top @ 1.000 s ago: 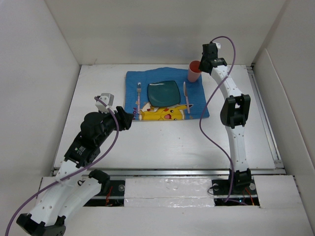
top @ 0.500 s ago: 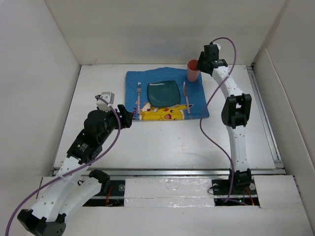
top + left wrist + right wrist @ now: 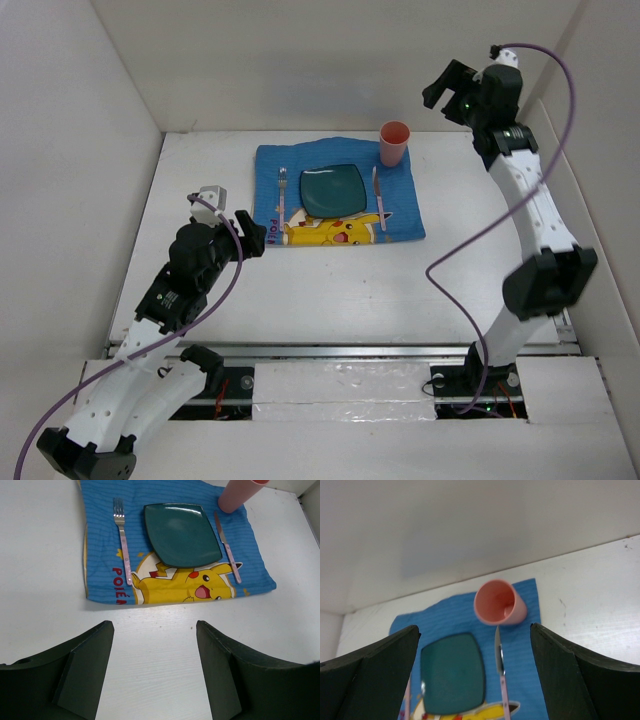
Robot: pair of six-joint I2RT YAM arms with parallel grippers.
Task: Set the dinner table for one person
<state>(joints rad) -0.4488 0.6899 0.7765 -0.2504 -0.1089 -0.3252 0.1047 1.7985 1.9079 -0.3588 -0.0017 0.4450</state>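
With the pink cup standing free below the wide-spread right gripper, both arms (left gripper partly open, empty) should retreat high over the dinner table beneath, brushing nothing on the placemat.

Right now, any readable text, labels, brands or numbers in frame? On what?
"POKÉ": red letters on the blue Pikachu-print cloth placemat, near its left edge; the letters after that cannot be made out.
No other text, label or number is readable in any view.
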